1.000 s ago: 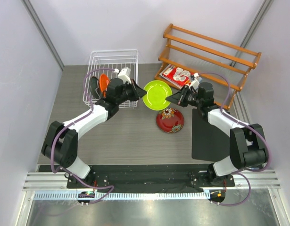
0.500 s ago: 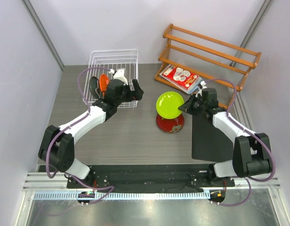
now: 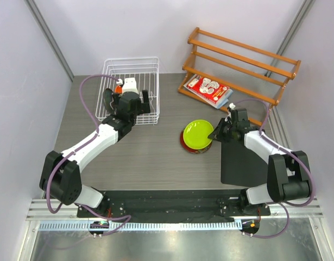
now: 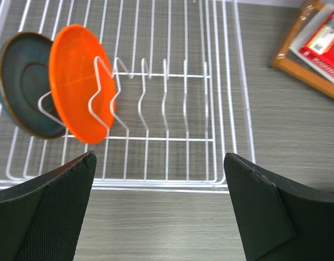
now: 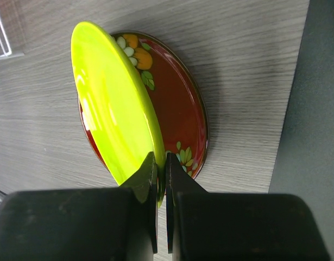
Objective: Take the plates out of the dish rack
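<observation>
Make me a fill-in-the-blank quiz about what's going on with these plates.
The right gripper pinches a tilted plate coloured ___.
Beneath it lies a flowered plate coloured ___.
The rack holds an orange plate and a dark plate, ___ in all.
The left gripper is ___, holding nothing.
Missing words: green, red, two, open.

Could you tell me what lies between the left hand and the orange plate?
Nothing but wires of the dish rack, as the left wrist view shows.

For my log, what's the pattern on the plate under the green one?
Red plate: flowers and leaves; right wrist view.
</observation>
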Controlling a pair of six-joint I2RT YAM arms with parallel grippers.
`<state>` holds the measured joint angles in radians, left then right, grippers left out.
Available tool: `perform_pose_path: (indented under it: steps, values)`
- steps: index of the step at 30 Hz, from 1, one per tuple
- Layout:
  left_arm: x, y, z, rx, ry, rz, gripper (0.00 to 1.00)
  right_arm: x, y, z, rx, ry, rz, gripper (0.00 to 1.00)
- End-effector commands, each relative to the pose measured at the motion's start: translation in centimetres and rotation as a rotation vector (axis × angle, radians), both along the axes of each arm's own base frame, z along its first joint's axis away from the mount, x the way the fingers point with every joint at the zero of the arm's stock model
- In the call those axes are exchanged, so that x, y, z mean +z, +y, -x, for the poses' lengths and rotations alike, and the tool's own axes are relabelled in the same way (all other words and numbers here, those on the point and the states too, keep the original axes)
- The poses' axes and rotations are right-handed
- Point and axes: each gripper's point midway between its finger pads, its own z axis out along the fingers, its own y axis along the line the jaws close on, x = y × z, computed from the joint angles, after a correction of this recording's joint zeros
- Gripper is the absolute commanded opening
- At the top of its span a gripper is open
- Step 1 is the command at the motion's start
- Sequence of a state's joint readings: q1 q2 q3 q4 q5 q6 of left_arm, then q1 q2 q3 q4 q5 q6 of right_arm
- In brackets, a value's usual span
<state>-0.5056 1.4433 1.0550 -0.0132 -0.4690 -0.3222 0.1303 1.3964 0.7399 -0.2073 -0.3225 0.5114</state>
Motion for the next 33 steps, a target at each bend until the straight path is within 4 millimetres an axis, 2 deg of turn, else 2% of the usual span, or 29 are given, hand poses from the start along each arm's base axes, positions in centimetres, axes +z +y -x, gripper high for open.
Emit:
perform_pose_path:
  steps: [1, 5, 6, 8, 10, 13, 15, 21, 26, 29, 33]
  values:
    - [1.4, 1.6, 0.2, 0.061, -0.031, -0.052, 0.99, -0.1, 0.8, 0.0, 0.049, 0.007, -0.032, 0.05]
    - [1.4, 1.7, 0.1, 0.066, -0.032, -0.056, 0.99, -0.7, 1.0, 0.2, 0.066, 0.026, -0.037, 0.12]
    - [1.4, 1.9, 0.1, 0.073, -0.033, -0.059, 0.99, -0.6, 1.1, 0.2, 0.070, 0.024, -0.038, 0.19]
    - [1.4, 2.1, 0.0, 0.087, -0.034, -0.065, 0.99, -0.6, 1.2, 0.2, 0.078, 0.022, -0.043, 0.27]
    - [1.4, 2.4, -0.1, 0.097, -0.033, -0.069, 0.99, -0.5, 1.3, 0.2, 0.091, 0.022, -0.043, 0.41]
    - [1.3, 2.9, -0.2, 0.106, -0.025, -0.074, 0.99, -0.4, 0.8, 0.0, 0.085, 0.018, -0.016, 0.53]
    - [1.1, 2.9, -0.2, 0.106, -0.019, -0.076, 1.00, -0.3, 0.5, 0.0, 0.084, 0.019, 0.008, 0.58]
    - [1.0, 3.7, -0.5, 0.124, -0.014, -0.080, 1.00, 0.5, -1.6, -0.3, 0.032, 0.008, 0.148, 0.62]
    - [0.9, 4.5, -1.1, 0.146, -0.002, -0.086, 0.99, 1.8, -2.2, -0.5, 0.010, -0.026, 0.200, 0.62]
    - [0.4, 5.6, -1.9, 0.178, 0.008, -0.073, 0.99, 2.4, -2.6, -0.7, -0.013, -0.055, 0.221, 0.62]
    - [-0.6, 8.1, -3.6, 0.242, 0.013, -0.061, 0.99, 2.5, -2.7, -0.9, -0.011, -0.065, 0.228, 0.62]
